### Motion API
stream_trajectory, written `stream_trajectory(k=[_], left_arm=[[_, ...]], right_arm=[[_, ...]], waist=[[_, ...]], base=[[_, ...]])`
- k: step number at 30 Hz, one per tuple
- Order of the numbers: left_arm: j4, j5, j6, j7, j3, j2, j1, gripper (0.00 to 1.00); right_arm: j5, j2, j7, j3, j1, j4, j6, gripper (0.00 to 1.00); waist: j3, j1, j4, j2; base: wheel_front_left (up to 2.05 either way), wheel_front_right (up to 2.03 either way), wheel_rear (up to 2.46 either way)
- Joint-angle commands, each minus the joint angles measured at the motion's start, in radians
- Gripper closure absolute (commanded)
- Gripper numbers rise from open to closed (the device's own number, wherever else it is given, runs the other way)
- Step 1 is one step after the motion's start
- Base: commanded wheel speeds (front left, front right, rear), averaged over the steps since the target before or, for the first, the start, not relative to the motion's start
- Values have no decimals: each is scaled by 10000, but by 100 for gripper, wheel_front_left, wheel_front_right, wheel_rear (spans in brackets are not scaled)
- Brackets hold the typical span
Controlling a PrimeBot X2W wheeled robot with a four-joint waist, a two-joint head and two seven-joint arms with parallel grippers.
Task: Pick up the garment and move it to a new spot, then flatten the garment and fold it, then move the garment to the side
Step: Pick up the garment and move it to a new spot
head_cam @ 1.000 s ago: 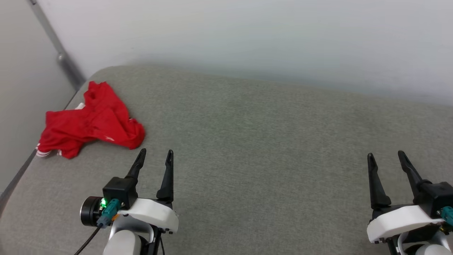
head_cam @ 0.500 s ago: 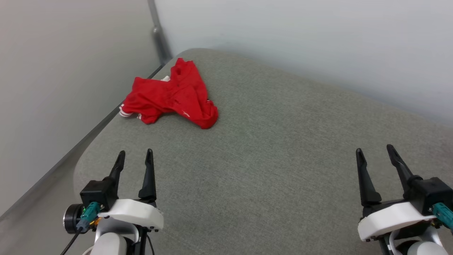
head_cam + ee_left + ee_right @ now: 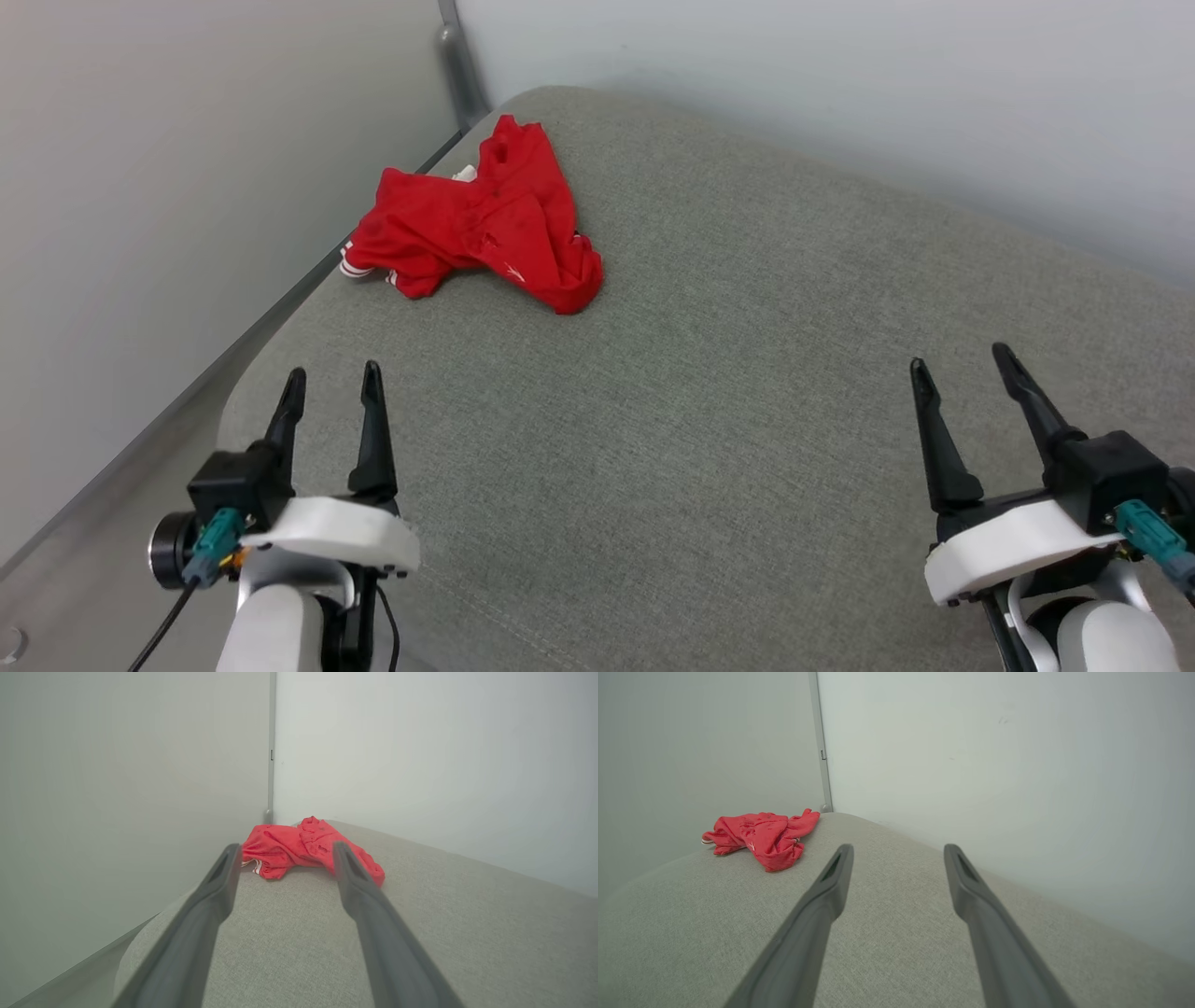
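The garment [image 3: 481, 217] lies crumpled at the upper left, near the cushion's [image 3: 709, 411] far corner. Left gripper [image 3: 329, 388] and right gripper [image 3: 962, 369] hover low in the frame, jaws apart, empty.

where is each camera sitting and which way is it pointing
Head view: on the head, facing forward and down at the grey cushion; left gripper and right gripper show, open.
Left wrist view: on the left wrist, facing along its fingers at the garment.
Right wrist view: on the right wrist, facing along its fingers; garment at left.
All share the garment and cushion.
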Motion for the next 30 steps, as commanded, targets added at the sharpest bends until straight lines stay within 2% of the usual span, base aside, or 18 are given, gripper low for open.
stream_trajectory(k=[1, 4, 5, 6, 8, 14, 21, 30], left_arm=[[42, 99, -94, -25, -72, -8, -498, 0], [79, 138, -171, -25, 2, 63, -1043, 0], [-3, 131, -191, -25, 212, 165, -1754, 0], [-3, 131, -191, -25, 212, 165, -1754, 0], [64, 60, -213, -25, 403, 247, -2512, 0], [525, -82, -328, 163, 899, 1161, -4902, 0], [2172, -524, -532, 2675, 970, 2662, -7409, 0], [4587, -1160, -668, 6526, 610, 4121, -8961, 0]], right_arm=[[-110, -2, 41, -123, -80, -163, -3, 0], [-204, 0, 160, -73, -173, -376, -3, 0], [-410, 1, 315, 31, -396, -642, -3, 0], [-410, 1, 315, 31, -396, -642, -3, 0], [-701, -3, 399, 173, -604, -872, -3, 0], [-1099, -11, 512, 253, -1294, -1394, -4, 0], [-1253, -6, 468, 212, -1892, -1640, -4, 0], [-1257, 0, 196, 146, -2547, -1800, -3, 0]], waist=[[163, -1, -28, 0], [472, -1, -236, 0], [940, -1, -599, 0], [940, -1, -599, 0], [1463, -1, -1012, 0], [3015, -1, -2149, 0], [4489, -1, -3050, 0], [5675, -1, -3731, 0]], base=[[0, 0, 0], [0, 0, 0], [0, 0, 0], [0, 0, 0], [0, 0, 0], [0, 0, 0], [0, 0, 0], [0, 0, 0]])
